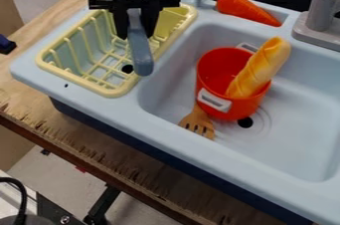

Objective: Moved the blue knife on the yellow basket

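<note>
Blue knife (140, 52) in the gripper (136, 32), pinched at its upper end between the two black fingers. Long axis runs nearly straight down the view, a slight lean to the right toward the bottom; free end points to the near side of the sink unit. That end crosses, in view, the inner long rim of the yellow basket (112, 92), on the side next to the basin. Height above the rim: cannot tell.

Knife shape: long, flat, smooth, dull blue-grey, wider and rounded at the low end. Basket: pale yellow, plastic-looking, rounded corners, open grid floor, slim upright ribs. Sink unit (298, 144): smooth pale blue moulding, soft curved edges.

In the basin — red round pot (232, 110), glossy, white handles; golden loaf (267, 62) with slanting ridges, leaning up out of it; brown slotted utensil (199, 124) just beside the pot, tines toward the near wall. Orange carrot (245, 8), tapered, green-topped, on the far ledge. Grey faucet (323, 7) at right. Wooden counter (40, 107) below — grain visible, front edge rough and splintered.
</note>
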### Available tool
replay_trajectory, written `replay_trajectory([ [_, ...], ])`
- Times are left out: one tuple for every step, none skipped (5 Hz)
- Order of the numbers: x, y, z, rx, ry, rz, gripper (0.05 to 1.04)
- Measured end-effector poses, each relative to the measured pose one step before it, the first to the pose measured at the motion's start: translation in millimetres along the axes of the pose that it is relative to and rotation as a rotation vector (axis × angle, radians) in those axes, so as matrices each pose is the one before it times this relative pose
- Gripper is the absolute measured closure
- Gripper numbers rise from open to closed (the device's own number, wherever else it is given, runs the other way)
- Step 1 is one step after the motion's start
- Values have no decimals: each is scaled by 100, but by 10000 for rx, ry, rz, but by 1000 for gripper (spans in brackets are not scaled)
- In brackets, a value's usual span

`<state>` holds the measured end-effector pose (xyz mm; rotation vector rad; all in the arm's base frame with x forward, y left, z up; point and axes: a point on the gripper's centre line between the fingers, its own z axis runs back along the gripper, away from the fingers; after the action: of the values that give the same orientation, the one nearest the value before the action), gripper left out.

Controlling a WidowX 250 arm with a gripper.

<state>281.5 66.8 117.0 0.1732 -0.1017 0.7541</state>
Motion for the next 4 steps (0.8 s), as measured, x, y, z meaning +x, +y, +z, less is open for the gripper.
replay_trajectory([
  [-233, -138, -327, 41, 262, -241, 650],
  [10, 44, 70, 32, 14, -77, 353],
  [-12, 36, -8, 0, 23, 21, 109],
  [18, 46, 97, 12, 34, -201, 85],
])
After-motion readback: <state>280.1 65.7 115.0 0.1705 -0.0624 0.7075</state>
